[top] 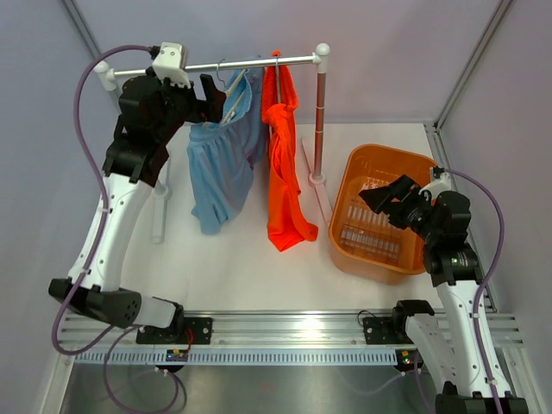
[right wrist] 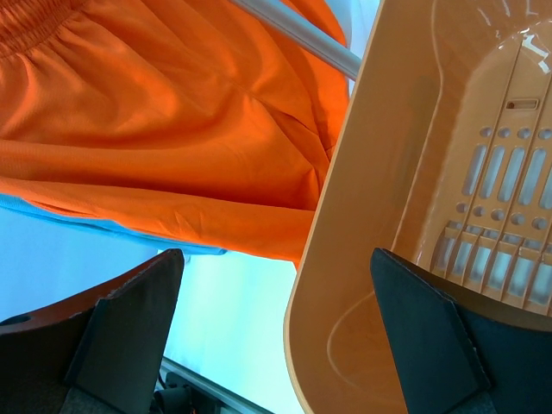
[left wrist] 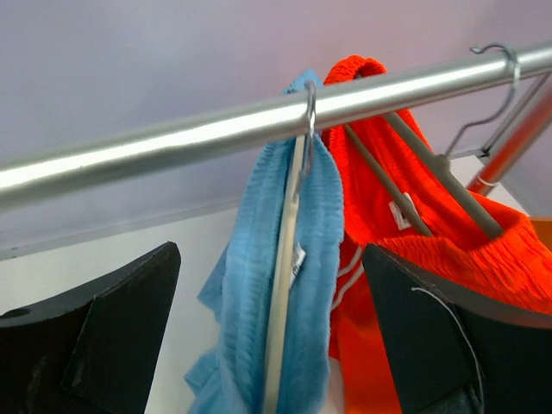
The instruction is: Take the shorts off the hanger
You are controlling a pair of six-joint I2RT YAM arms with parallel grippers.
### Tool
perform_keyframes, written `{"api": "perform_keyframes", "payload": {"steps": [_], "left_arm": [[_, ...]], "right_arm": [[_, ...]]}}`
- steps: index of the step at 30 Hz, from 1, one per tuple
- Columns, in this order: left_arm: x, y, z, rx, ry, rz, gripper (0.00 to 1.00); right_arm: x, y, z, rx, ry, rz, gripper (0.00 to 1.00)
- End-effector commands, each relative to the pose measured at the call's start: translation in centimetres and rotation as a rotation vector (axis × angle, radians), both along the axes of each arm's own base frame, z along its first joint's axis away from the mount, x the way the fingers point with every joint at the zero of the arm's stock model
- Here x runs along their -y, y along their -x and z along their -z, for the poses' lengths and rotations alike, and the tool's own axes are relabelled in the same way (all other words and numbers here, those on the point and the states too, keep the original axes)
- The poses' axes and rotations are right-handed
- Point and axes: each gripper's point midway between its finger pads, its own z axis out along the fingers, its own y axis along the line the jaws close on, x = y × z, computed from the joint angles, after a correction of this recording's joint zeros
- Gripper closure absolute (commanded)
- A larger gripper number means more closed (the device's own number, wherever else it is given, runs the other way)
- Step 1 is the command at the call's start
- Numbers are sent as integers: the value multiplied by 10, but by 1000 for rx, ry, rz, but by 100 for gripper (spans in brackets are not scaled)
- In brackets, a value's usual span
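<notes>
Left wrist view shows the left claw (left wrist: pixel 272 259) wide open, empty, light blue shorts (left wrist: pixel 321 220) hanging just ahead.

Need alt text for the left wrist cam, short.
Two pairs hang on hangers from a metal rail: light blue shorts in the middle, orange shorts to their right. The left tool is open, its dark fingers filling the lower corners.

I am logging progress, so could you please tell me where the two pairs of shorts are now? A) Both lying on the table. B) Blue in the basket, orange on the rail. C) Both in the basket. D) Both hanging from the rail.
D: the light blue shorts and the orange shorts both hang from the rail, and no cloth shows in the basket.
</notes>
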Motion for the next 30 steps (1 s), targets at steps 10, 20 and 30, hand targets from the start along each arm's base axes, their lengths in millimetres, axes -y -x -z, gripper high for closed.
{"api": "perform_keyframes", "payload": {"steps": [10,20,30], "left_arm": [[14,-58,-10,23,-76,3,8],[23,-70,17,-42,-90,38,18],[31,-73,28,-60,-81,69,32]], "right_arm": [[-7,-8,-29,73,-23,-48,1],[-6,-15,-24,62,-22,-40,1],[-7,-18,-17,48,-26,-41,0]]}}
